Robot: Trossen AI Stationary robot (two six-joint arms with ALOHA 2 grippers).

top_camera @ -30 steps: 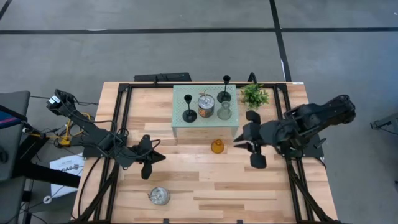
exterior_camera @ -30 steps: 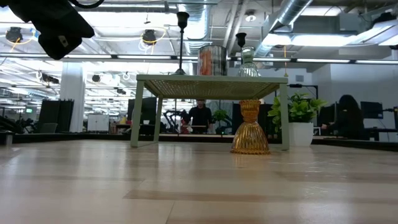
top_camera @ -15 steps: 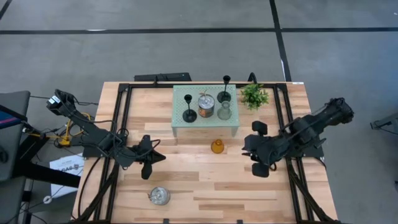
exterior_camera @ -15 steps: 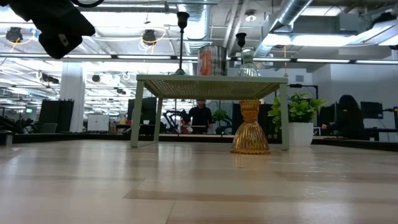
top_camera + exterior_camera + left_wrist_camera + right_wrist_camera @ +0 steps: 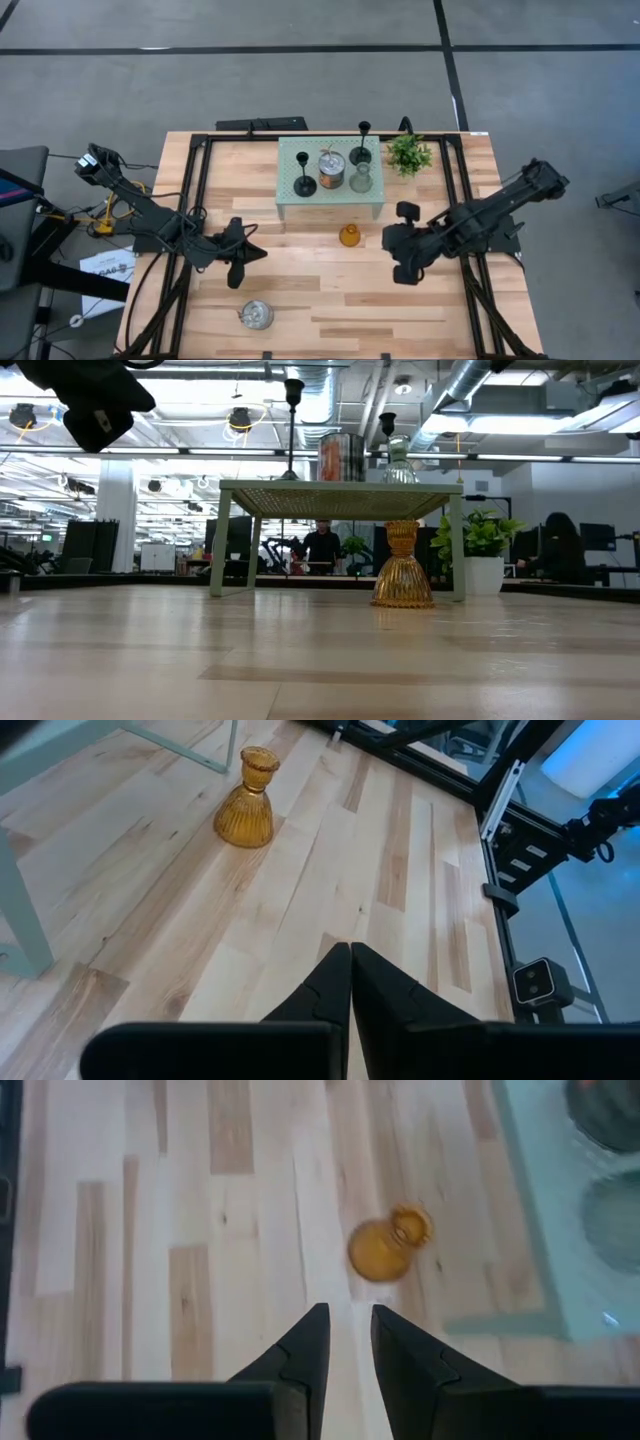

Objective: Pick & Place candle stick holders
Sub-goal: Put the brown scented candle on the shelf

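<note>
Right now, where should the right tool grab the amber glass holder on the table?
Probably at the narrow neck of the amber holder, coming straight down from above. It stands upright and alone on the table, with a ribbed, flared base that widens below the neck. The right tool is open beside it.

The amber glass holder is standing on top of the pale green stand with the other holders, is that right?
Not quite. The amber glass holder stands on the wooden table, just in front of the pale green stand, not on it. The high view shows this, and the low view shows its base on the tabletop.
</note>
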